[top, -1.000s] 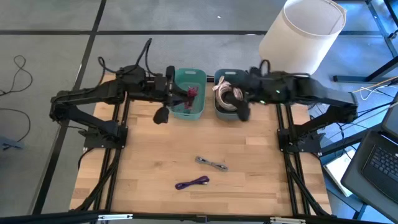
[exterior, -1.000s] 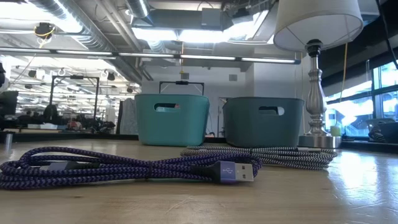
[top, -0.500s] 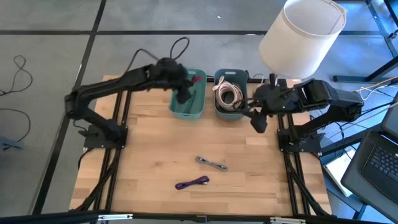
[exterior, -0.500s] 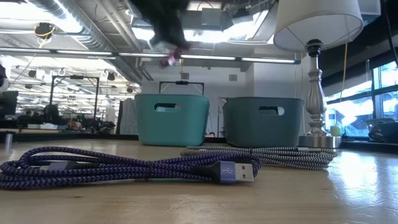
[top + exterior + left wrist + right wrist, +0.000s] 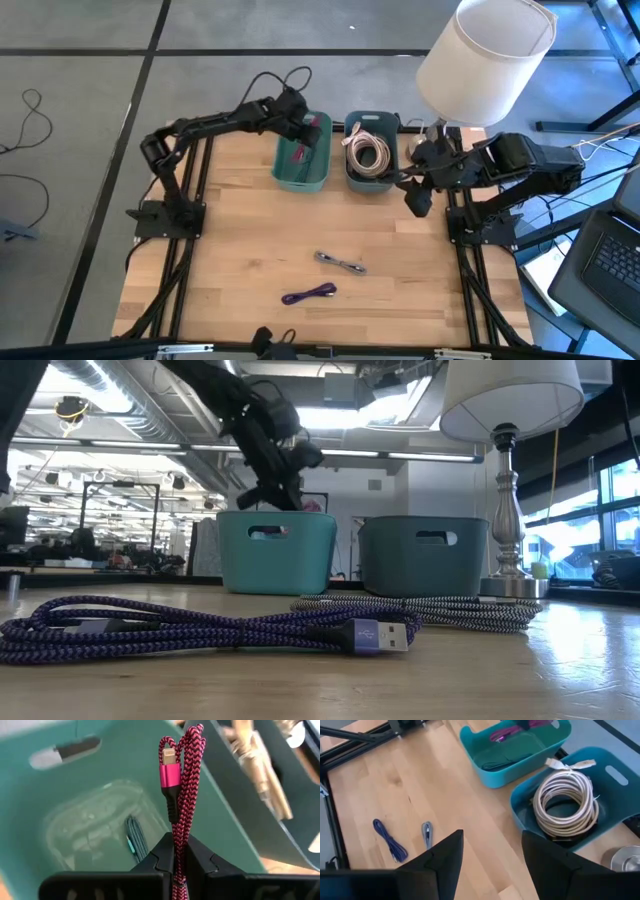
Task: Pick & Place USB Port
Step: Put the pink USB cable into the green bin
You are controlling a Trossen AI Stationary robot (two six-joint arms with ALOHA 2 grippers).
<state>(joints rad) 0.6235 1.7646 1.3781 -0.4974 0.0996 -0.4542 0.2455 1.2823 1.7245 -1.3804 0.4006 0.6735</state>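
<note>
my left gripper (image 5: 178,851), clamped on the red cable (image 5: 182,780), hangs over the teal bin (image 5: 301,175) at the desk's far edge, cable upright; right gripper (image 5: 490,852), open, waits by the right edge.

Bright, even overhead light, glare from ceiling fixtures (image 5: 300,415) in the low view, soft shadows, blurred background

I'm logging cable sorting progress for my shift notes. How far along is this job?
Done: a beige coiled cable lies in the dark bin. In hand: the left gripper is shut on a red braided cable above the teal bin. Left: the purple cable and grey cable lie on the table. The right gripper hangs open beside the dark bin.
</note>
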